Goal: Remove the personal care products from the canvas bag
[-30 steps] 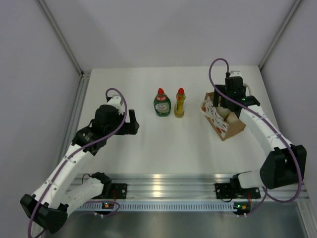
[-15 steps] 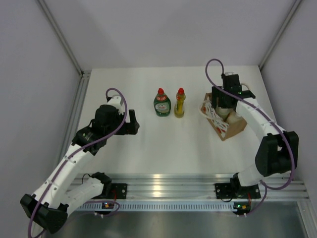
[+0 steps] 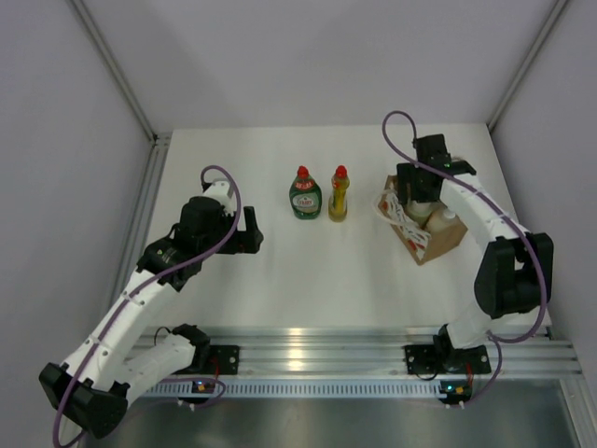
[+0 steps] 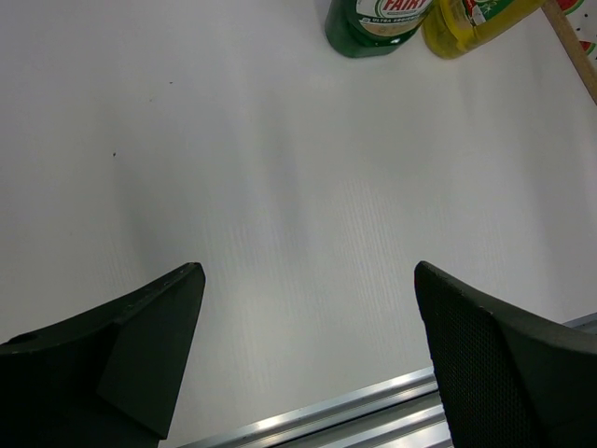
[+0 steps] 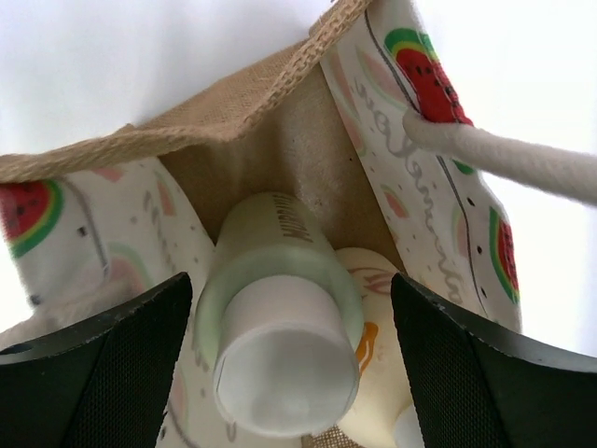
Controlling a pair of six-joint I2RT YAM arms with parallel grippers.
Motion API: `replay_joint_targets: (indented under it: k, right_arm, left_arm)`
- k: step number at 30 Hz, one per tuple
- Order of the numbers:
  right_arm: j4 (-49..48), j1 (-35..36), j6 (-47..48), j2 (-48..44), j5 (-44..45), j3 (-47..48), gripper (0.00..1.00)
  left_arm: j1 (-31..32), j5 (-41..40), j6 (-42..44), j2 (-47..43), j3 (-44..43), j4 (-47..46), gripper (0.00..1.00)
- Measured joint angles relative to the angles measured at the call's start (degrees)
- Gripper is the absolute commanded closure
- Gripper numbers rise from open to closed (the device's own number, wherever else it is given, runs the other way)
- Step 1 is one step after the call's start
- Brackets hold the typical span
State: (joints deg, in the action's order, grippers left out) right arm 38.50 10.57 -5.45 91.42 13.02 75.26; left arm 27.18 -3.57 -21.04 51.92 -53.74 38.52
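The right gripper [image 3: 417,193], fingers wide and empty, straddles the upright cream bottle [image 5: 280,313] inside the bag [image 5: 233,117], far right; the left gripper [image 4: 308,355] gapes empty, well apart.

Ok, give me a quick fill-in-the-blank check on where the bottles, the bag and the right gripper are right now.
1. ___ bottles stand on the table outside the canvas bag.
2. The green bottle and the yellow bottle both have ___ caps.
3. The right gripper is over the bag with its jaws ___.
4. Between its fingers, inside the bag, stands the cream cylinder, whose lid is ___.

Missing words: two; red; open; white.
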Motion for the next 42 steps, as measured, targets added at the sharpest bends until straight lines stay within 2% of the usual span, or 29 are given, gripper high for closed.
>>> replay_joint_targets:
  k: [7, 10, 13, 14, 16, 17, 24, 42]
  right_arm:
    - [1.6, -1.0, 1.1, 5.4, -1.3, 0.9, 0.17]
    - [2.5, -1.1, 1.5, 6.6, -2.0, 1.0, 0.23]
    - [3.0, -1.3, 1.6, 6.8, -3.1, 1.4, 0.41]
    - [3.1, -1.4, 1.6, 6.8, -3.5, 1.8, 0.53]
    - [3.2, -1.6, 1.7, 7.1, -3.8, 2.2, 0.64]
    - [3.4, -1.8, 1.8, 7.3, -4.0, 2.5, 0.73]
    - [4.3, -2.5, 2.2, 7.7, -4.6, 3.9, 1.0]
    - [6.4, -2.6, 2.4, 5.3, -4.5, 8.5, 1.0]
  left_arm:
    - [0.0, 0.2, 0.0, 0.0, 0.0, 0.0, 0.02]
    - [0.0, 0.2, 0.0, 0.0, 0.0, 0.0, 0.02]
    - [0.0, 0.2, 0.0, 0.0, 0.0, 0.0, 0.02]
    - [0.0, 0.2, 0.0, 0.0, 0.0, 0.0, 0.02]
    - [0.0, 0.2, 0.0, 0.0, 0.0, 0.0, 0.02]
    - [0.0, 0.2, 0.0, 0.0, 0.0, 0.0, 0.02]
    - [0.0, 0.1, 0.0, 0.1, 0.0, 0.0, 0.02]
    - [0.0, 0.1, 0.0, 0.1, 0.0, 0.0, 0.02]
